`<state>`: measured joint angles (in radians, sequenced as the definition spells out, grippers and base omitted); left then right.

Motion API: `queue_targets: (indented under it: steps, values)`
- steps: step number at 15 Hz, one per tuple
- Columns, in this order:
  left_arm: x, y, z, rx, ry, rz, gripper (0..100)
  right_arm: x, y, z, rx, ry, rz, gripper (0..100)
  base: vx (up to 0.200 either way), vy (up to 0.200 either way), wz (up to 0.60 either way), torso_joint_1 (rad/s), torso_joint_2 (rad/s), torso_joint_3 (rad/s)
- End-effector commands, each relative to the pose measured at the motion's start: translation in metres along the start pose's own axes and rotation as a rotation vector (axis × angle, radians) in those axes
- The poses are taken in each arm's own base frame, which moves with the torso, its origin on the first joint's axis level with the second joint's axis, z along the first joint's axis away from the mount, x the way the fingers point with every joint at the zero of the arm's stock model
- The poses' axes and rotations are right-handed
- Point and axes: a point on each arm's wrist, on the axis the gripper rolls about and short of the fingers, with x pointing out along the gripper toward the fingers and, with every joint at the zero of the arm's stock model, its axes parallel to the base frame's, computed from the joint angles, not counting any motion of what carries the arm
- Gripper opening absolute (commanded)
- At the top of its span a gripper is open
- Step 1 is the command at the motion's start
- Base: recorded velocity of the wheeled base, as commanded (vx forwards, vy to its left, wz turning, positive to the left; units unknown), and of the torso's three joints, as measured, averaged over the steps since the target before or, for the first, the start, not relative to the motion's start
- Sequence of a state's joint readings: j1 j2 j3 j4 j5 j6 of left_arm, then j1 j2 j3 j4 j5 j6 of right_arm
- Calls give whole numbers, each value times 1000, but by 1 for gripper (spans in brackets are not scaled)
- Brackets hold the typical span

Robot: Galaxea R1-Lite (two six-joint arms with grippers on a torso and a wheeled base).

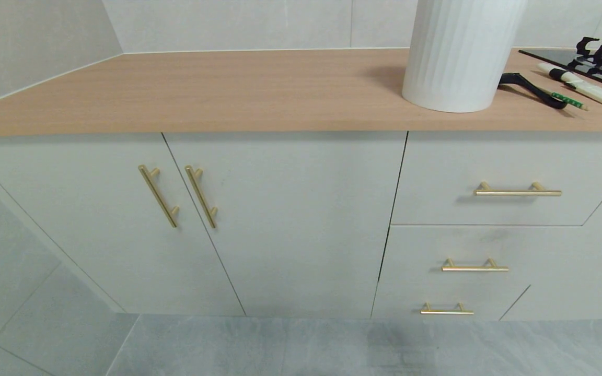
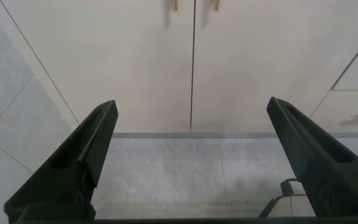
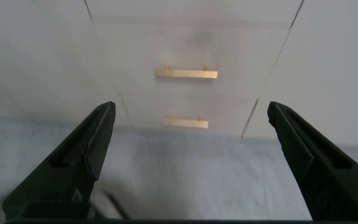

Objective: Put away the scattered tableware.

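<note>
One white canister (image 1: pixel 458 57), top cropped.

Lighting: even, diffuse, fairly bright.
White ribbed vessel (image 1: pixel 460 52) casts a soft shadow leftward on the worktop (image 1: pixel 201 89); straight edges bow toward the head view's corners. My left hand (image 2: pixel 191 104) and right hand (image 3: pixel 191 106) show dark and soft-edged up close.

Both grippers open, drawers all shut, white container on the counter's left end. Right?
No: the head view shows the container toward the right end of the counter. The left gripper and right gripper are open, the drawers shut.
</note>
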<state>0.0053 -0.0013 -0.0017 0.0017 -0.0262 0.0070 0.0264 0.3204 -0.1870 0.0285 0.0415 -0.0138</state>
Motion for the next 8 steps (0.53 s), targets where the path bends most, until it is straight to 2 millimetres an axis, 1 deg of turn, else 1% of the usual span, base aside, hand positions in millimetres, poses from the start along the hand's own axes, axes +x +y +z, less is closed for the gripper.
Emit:
queue_targets:
  steps: [1,2,3,5,6,7,8]
  values:
    - [0,0,0,-1,1,1,100,68,2,24,-12,386,85,100,0,0,0,0,0,0]
    - [0,0,0,-1,0,1,100,87,4,31,-19,441,105,100,0,0,0,0,0,0]
    - [0,0,0,1,1,1,100,112,6,36,-23,498,117,100,0,0,0,0,0,0]
    - [0,0,0,1,1,1,100,151,9,38,-25,575,120,100,0,0,0,0,0,0]
    - [0,0,0,1,0,1,100,165,10,38,-26,604,117,100,0,0,0,0,0,0]
    - [0,0,0,-1,0,1,100,196,10,39,-22,650,112,100,0,0,0,0,0,0]
    - [0,0,0,-1,1,1,100,214,9,36,-19,682,103,100,0,0,0,0,0,0]
